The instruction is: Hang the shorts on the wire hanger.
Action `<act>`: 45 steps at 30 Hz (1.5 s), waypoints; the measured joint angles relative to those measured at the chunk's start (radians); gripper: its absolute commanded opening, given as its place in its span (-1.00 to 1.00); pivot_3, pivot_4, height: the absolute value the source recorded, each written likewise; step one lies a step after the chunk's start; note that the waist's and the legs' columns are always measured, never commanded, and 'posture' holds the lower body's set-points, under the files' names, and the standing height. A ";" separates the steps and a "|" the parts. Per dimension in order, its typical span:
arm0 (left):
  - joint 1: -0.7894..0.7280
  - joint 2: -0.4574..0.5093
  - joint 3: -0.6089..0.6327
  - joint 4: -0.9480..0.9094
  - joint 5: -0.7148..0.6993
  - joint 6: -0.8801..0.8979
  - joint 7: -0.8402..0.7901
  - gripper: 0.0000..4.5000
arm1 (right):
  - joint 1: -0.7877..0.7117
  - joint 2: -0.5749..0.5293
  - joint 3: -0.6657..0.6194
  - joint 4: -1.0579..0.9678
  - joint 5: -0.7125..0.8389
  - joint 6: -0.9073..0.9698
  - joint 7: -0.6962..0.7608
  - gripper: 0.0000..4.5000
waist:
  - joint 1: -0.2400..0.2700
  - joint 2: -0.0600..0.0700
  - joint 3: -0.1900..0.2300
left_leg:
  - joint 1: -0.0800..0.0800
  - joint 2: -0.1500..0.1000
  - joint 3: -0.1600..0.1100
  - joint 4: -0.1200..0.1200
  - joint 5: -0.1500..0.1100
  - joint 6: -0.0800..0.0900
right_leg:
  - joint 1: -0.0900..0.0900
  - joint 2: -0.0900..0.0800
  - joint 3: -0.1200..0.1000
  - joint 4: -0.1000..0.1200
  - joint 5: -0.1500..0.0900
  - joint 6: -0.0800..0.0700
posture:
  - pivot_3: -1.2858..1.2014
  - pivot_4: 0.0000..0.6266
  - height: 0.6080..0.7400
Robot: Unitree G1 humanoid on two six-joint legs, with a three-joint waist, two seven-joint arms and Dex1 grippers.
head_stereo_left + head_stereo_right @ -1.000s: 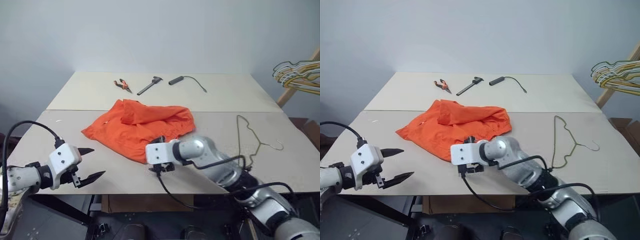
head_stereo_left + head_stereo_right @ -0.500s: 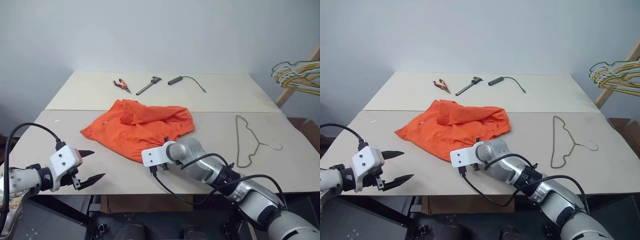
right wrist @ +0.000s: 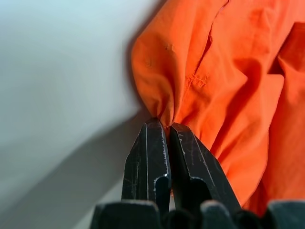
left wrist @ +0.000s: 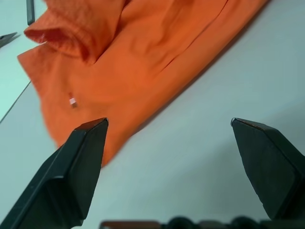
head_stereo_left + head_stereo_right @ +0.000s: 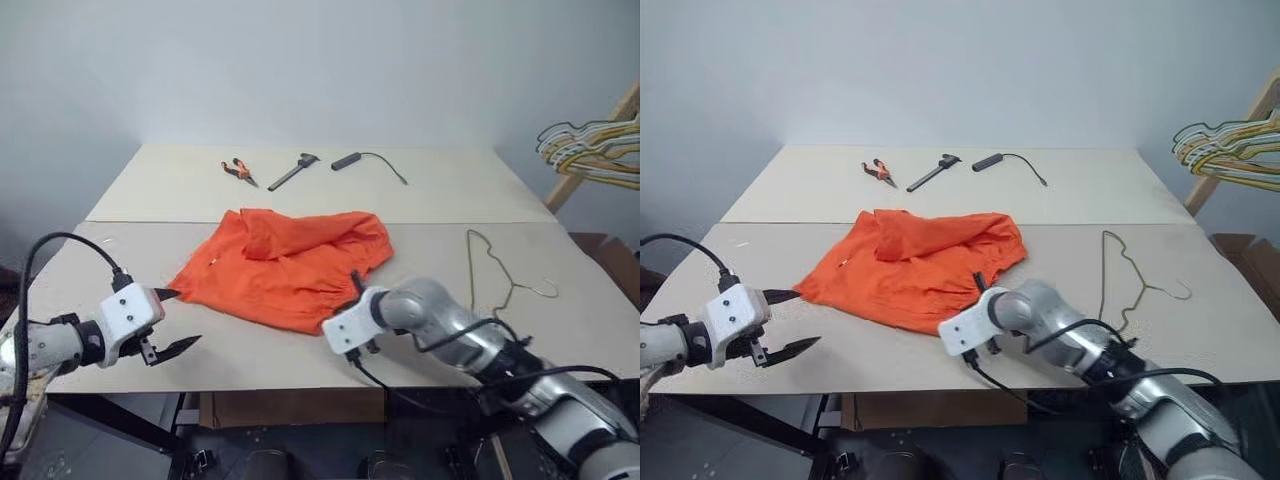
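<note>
My left gripper [image 5: 172, 320] hovers low over the table's [image 5: 150, 200] near left edge, fingers spread wide and empty, aimed at the near corner of the shorts [image 5: 285, 265]; those lie crumpled mid-table; my right gripper [image 3: 164, 131] reaches in angled down, pinched tight on a fold at their near hem. The gathering step, I judge; next I'd lift the fabric toward the wire hanger [image 5: 495, 275], lying flat well to the right.

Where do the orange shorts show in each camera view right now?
Left eye: shorts mid-table.
Right eye: mid-table, slightly left of centre.
Left wrist: across the top, beyond the open left gripper.
Right wrist: an edge pinched in the shut right gripper.
Shared landmark: the pale table.
</note>
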 measured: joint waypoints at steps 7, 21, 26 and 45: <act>-0.113 0.088 -0.116 0.215 0.084 -0.190 -0.106 1.00 | 0.041 -0.079 -0.125 0.019 0.096 -0.175 0.018 -0.99 | -0.015 0.000 0.000 | 0.001 0.003 0.000 -0.002 0.000 0.000 | 0.000 0.002 0.000 0.000 -0.002 -0.003 | 0.16 -1.00 1.00; -0.512 -0.028 -0.401 0.690 0.322 -0.500 -0.053 1.00 | 0.084 -0.070 -0.183 0.038 0.098 -0.209 0.037 -0.99 | -0.017 -0.001 -0.001 | 0.001 0.005 0.001 -0.002 0.001 -0.001 | 0.000 0.006 0.000 0.000 -0.001 -0.005 | 0.13 -1.00 1.00; -0.590 -0.057 -0.438 0.821 0.364 -0.595 -0.018 0.73 | 0.086 -0.056 -0.186 0.037 0.096 -0.209 0.037 -1.00 | -0.015 0.000 -0.001 | 0.004 0.006 0.001 -0.002 0.001 -0.001 | 0.003 0.006 0.000 0.001 0.000 -0.005 | 0.13 -1.00 1.00; -0.497 -0.014 -0.429 0.768 0.269 -0.575 -0.140 -0.98 | 0.114 -0.043 -0.208 0.011 0.109 -0.188 0.058 -1.00 | -0.033 -0.001 -0.003 | 0.002 0.008 0.002 -0.002 0.000 -0.001 | 0.000 0.007 0.001 0.002 0.000 -0.006 | 0.12 -1.00 1.00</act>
